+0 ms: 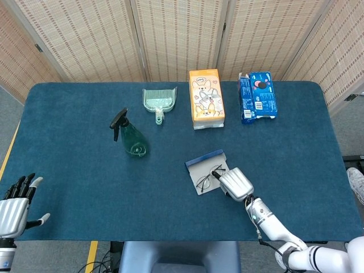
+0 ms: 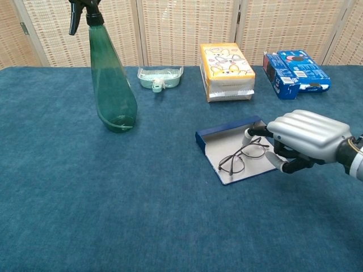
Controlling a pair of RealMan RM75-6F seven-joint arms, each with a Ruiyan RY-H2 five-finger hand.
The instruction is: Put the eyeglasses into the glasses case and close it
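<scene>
eyeglasses [image 2: 242, 157] lying in open glasses case [image 2: 227, 141]

A table [image 1: 68, 148] covered in dark blue cloth is seen. On it are set an upright green spray bottle [image 2: 112, 73], a pale green dustpan [image 1: 158, 100], an orange box [image 1: 206, 98] and a blue box [image 1: 257, 96] along the far side. An open glasses case [image 2: 233, 148] lies nearer the front.

No legible text; print on orange box [image 1: 207, 98] and blue box [image 1: 257, 96] unreadable.
</scene>
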